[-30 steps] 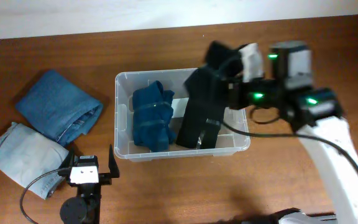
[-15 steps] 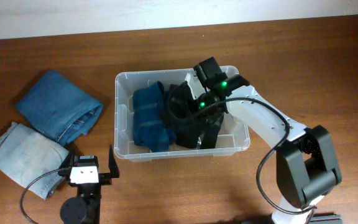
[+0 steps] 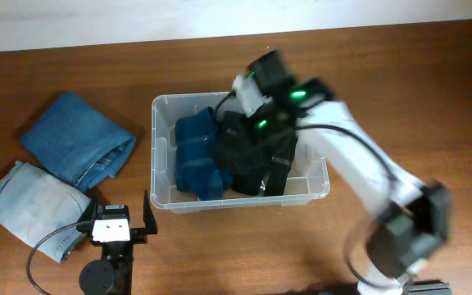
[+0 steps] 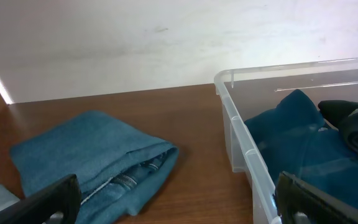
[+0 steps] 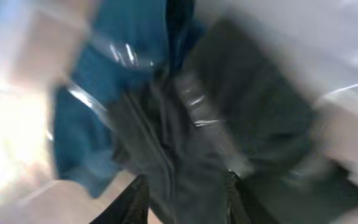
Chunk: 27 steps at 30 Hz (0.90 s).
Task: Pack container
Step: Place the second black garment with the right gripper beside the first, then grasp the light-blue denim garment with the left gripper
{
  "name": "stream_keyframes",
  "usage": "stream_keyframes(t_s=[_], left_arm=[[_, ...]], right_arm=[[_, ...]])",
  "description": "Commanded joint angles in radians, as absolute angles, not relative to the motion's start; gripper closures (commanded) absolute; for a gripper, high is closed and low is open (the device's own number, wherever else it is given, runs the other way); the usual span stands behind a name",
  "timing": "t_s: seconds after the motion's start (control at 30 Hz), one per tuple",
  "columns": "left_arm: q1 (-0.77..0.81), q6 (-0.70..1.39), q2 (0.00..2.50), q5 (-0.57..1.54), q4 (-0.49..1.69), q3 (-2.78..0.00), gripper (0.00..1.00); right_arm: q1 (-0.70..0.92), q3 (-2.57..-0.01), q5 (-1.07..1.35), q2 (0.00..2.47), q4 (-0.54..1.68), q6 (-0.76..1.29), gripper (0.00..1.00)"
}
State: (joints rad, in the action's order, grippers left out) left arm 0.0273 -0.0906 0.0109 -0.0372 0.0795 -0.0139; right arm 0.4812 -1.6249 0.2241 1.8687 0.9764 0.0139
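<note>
Clear plastic container sits mid-worktop, holding a dark-blue garment beside a black garment. The right claw reaches in over the black cloth, and blur hides whether it grips. The left claw rests with fingers spread wide near the front edge. Folded blue denim and pale denim overlap on the left.

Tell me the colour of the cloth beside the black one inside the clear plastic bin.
Dark teal-blue cloth, clearest in the overhead view.
</note>
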Motion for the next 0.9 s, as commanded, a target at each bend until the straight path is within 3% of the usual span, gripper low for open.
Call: stream_keyframes(t_s=[0.0,0.07,0.13,0.23,0.3,0.33,0.47,0.6,0.73,0.87], left_arm=[[0.032,-0.11,0.006,-0.044,0.08,-0.009,0.01],[0.032,-0.11,0.006,-0.044,0.067,-0.009,0.01],[0.032,-0.11,0.006,-0.044,0.065,-0.009,0.01],[0.032,-0.07,0.007,-0.05,0.12,-0.06,0.01],[0.032,-0.056,0.019,-0.08,0.241,-0.162,0.01],[0.031,-0.044,0.027,-0.102,0.281,-0.199,0.01],[0.009,0.083,0.183,-0.243,0.507,-0.485,0.0],[-0.061,0.082,0.467,-0.314,0.755,-0.789,0.01],[-0.161,0.083,0.702,-0.155,0.863,-0.939,0.01],[-0.326,0.083,0.915,0.063,0.914,-0.966,0.01]], right_arm=[[0.517,-1.591,0.213,2.014,0.968,0.003,0.68],[0.517,-1.591,0.214,2.086,0.959,-0.017,0.67],[0.518,-1.594,0.216,2.086,0.976,-0.033,0.59],[0.517,-1.67,0.177,2.0,1.058,-0.053,0.31],[0.516,-1.743,0.117,1.891,1.099,-0.053,0.07],[0.514,-1.764,0.103,1.855,1.105,-0.054,0.01],[0.412,-1.845,0.066,1.623,1.111,-0.045,0.01],[0.149,-1.845,0.067,1.462,1.193,0.03,0.01],[-0.179,-1.843,0.083,1.433,1.299,0.183,0.02],[-0.454,-1.805,0.2,1.483,1.371,0.196,0.01]])
